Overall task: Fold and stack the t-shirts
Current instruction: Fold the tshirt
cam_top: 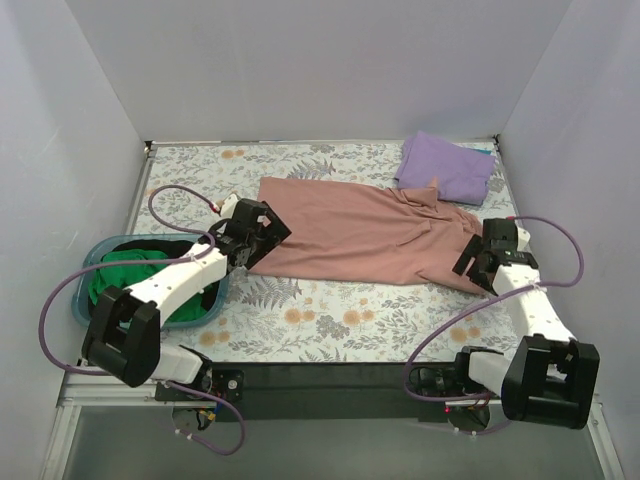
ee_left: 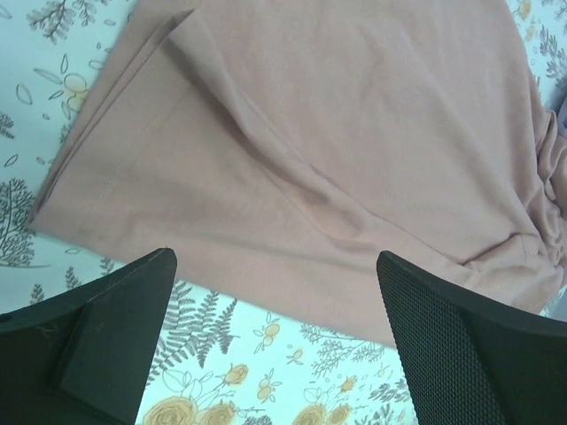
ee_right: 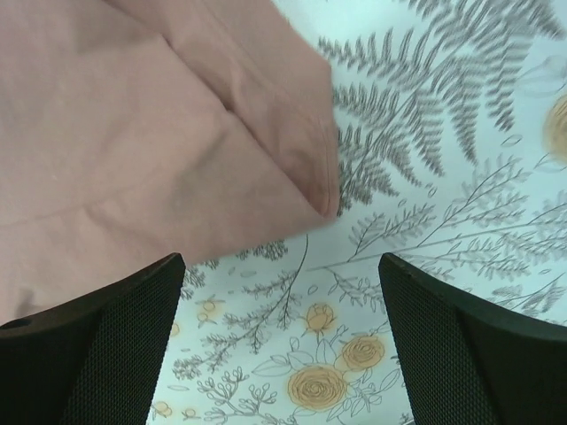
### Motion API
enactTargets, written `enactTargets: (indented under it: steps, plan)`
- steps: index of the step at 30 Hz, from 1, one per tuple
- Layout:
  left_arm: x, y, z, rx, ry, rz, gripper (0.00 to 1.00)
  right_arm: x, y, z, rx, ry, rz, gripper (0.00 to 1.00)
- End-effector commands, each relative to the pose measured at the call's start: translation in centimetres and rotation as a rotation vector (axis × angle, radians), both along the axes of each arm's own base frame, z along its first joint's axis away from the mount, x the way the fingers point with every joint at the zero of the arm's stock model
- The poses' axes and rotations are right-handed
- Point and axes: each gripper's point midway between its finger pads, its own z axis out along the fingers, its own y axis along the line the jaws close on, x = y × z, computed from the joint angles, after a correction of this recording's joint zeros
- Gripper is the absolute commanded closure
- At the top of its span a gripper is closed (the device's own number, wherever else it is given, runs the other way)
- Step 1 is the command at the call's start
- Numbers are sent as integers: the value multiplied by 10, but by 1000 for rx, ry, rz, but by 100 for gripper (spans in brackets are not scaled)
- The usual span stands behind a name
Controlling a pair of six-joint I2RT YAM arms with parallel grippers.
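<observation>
A dusty-pink t-shirt [cam_top: 360, 235] lies folded lengthwise across the middle of the table; it also shows in the left wrist view [ee_left: 337, 150] and the right wrist view [ee_right: 133, 150]. A folded lavender-purple t-shirt [cam_top: 447, 168] sits at the back right. A bright green t-shirt [cam_top: 140, 280] lies in the teal basket [cam_top: 95, 255]. My left gripper [cam_top: 268, 226] is open and empty over the pink shirt's left end [ee_left: 275, 292]. My right gripper [cam_top: 478, 262] is open and empty just off the shirt's right end [ee_right: 279, 301].
The table carries a floral-print cloth [cam_top: 330, 315]. White walls close in the left, back and right sides. The basket stands at the left edge beside my left arm.
</observation>
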Motion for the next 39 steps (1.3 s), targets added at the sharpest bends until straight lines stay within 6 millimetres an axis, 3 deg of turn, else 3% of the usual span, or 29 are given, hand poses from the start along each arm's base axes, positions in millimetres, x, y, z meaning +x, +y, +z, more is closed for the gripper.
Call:
enactTargets:
  steps: [1,6,11,19,26,36,39]
  plan:
    - [-22,2,-7,-8,35,-20,3,-2,19,-9,153,-74,-20,4]
    - [-35,7,-14,-9,69,-7,3,-13,18,-33,174,-47,-40,8]
    - [-41,12,-17,-2,75,8,3,-4,8,-49,195,-66,-85,12]
    - [-46,21,-31,38,119,45,3,9,-5,-38,191,-133,-94,14]
    - [-43,27,-38,93,154,64,3,-1,-26,-36,165,-126,-131,16]
    - [-41,31,-41,115,162,88,3,21,-21,-15,222,-205,-69,18]
    - [-40,30,-40,113,161,89,3,23,-27,-22,213,-173,-92,21]
